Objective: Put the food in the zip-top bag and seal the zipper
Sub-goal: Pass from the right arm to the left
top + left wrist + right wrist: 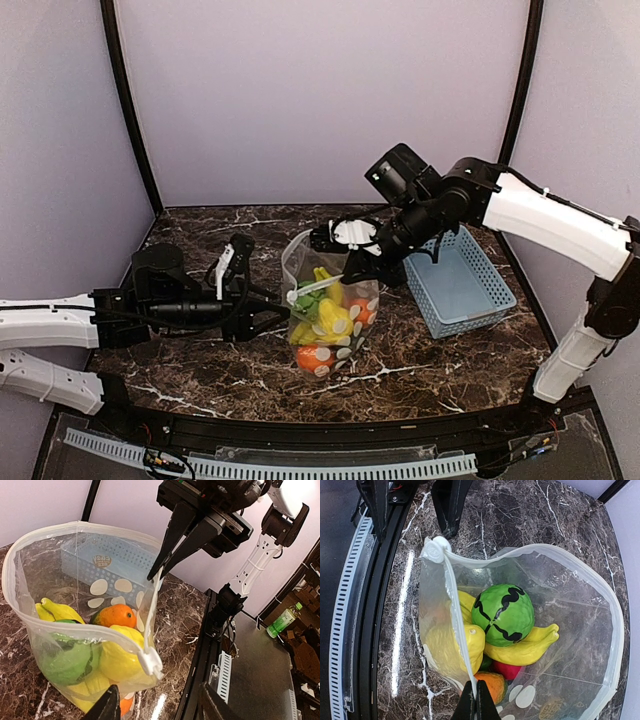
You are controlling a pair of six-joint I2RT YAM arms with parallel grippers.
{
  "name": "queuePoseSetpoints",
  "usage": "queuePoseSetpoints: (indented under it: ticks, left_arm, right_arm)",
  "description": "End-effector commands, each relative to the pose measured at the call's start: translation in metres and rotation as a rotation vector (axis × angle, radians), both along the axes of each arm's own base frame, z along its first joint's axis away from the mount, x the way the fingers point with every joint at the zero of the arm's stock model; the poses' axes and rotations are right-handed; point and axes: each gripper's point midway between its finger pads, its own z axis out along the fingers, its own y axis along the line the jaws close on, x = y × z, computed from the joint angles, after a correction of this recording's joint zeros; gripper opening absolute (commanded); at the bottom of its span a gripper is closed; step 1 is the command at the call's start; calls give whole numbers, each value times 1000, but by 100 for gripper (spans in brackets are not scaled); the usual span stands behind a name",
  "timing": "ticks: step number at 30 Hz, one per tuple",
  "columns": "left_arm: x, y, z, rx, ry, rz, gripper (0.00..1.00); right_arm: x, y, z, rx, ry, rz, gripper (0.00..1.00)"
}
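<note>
Along the near edge we note a pale slotted cable rail [270, 462]. Beyond it the table [420, 370] is glossy dark stone-pattern, veined in white.

The left gripper [158, 692] reaches in from the left. Its two black wedge-shaped fingers stand apart. The bag's near corner sits just above the gap, and we cannot tell whether either finger touches it.

The zip-top bag [298, 262] stands upright at mid-table between the two grippers, its mouth pulled into a wide loop. The film is clear, thin and wrinkled, printed with white ovals. The zipper [452, 600] is a narrow white strip along the rim, unsealed. It ends in a small rounded white tab [435, 550] at the corner nearest the left gripper.

The food [330, 320] lies piled in the bottom of the bag, all smooth moulded plastic. A green ball [504, 614] with black wavy stripes is on top, with curved yellow bananas [525, 647] under it. Also present are an orange ball [116, 615], a lumpy yellow piece [445, 645], a crinkled green piece [67, 662] and a partly hidden red piece [509, 670].

The right gripper [474, 692] comes down from above. Its slim black fingers are pressed together on the zipper, on the side away from the left gripper.

Further right, near the bag, sits a light-blue rectangular basket [462, 285] with slotted walls. Plain lilac walls [320, 100] close the back.
</note>
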Motion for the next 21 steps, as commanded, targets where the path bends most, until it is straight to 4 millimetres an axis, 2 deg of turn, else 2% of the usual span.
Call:
queuePoseSetpoints:
  ticks: [1, 10, 13, 21]
  left_arm:
    - [9, -11, 4, -32, -40, 35, 50]
    - [17, -21, -6, 5, -114, 77, 40]
    - [21, -26, -2, -20, -138, 87, 37]
    - [32, -29, -8, 20, -158, 121, 20]
  right_arm:
    - [6, 9, 7, 42, 4, -7, 0]
    - [6, 11, 7, 42, 12, -8, 0]
    - [6, 14, 7, 44, 21, -6, 0]
    - [7, 14, 7, 44, 28, -10, 0]
